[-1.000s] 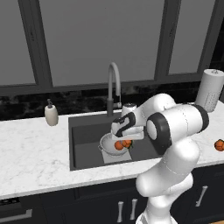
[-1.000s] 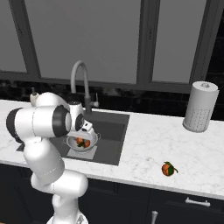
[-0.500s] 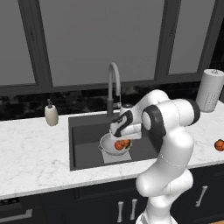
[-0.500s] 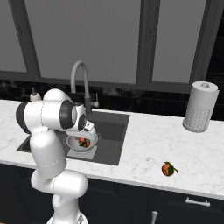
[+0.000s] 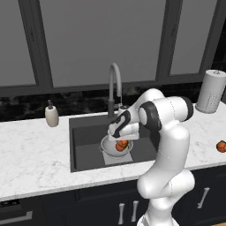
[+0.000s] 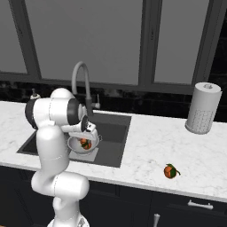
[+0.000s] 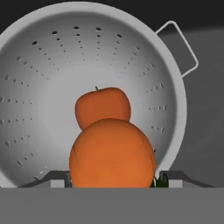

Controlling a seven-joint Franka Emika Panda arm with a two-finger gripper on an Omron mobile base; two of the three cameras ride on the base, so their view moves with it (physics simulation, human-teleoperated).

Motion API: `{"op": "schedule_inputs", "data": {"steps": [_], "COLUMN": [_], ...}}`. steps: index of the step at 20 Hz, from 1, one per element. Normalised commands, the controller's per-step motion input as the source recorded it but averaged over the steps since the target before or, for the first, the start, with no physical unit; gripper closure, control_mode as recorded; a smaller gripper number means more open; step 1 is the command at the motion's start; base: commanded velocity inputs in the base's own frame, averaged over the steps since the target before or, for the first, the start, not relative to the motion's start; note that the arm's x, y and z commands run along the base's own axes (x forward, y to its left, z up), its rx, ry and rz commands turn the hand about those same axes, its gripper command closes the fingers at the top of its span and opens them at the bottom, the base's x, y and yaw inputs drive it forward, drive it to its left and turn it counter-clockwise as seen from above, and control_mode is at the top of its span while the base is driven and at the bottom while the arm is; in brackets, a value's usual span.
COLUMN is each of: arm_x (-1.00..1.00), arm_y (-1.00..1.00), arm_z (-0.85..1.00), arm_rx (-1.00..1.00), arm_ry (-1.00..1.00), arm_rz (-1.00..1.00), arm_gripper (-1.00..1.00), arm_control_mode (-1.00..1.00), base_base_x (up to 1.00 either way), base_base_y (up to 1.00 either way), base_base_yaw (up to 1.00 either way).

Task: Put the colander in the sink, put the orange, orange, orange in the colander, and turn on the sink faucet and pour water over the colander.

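Right now the sink (image 5: 88,132) serves as the landmark: a dark grey basin sunk into a white marbled counter (image 5: 35,159), with dark cabinet fronts below and a black backsplash under tall grey window panes behind. At the sink's back edge stands the sink faucet (image 5: 114,86), its arched spout curving over the basin. A beige soap dispenser (image 5: 51,115) sits on the counter just left of the sink. Well to the right of the sink, near the wall, stands a perforated white paper towel holder (image 6: 203,108).

Inside the sink, on the lighter patch of its floor, rests the colander (image 7: 52,78), silvery and pierced with small holes, one wire handle showing at its rim. One orange (image 7: 103,107) lies in the bottom of the colander. The gripper (image 5: 123,132) hovers directly over the colander, clasping a second orange (image 7: 113,153) between its fingers, just above the first.

A third orange (image 6: 170,171) with a green leaf lies on the counter, well right of the sink and nearer the front edge than the paper towel holder.
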Motion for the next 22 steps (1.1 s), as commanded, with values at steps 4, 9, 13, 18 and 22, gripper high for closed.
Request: {"op": "schedule_inputs", "data": {"steps": [4,9,13,18,22], "arm_x": [0.09,0.09,0.04,0.00,-0.07], "arm_y": [0.00,0.00,0.00,0.00,0.00], "arm_z": [-0.28,-0.06,0.00,0.00,0.06], "arm_rx": [0.00,0.00,0.00,0.00,0.00], "arm_ry": [0.00,0.00,0.00,0.00,-0.02], "arm_rz": [0.00,0.00,0.00,0.00,0.00], "arm_gripper": [1.00,-1.00,-1.00,-1.00,-1.00], "arm_control_mode": [-1.00,-1.00,-1.00,-1.00,-1.00], "base_base_x": [0.00,0.00,0.00,0.00,0.00], "base_base_y": [0.00,0.00,0.00,0.00,0.00], "base_base_yaw": [0.00,0.00,0.00,0.00,0.00]}}
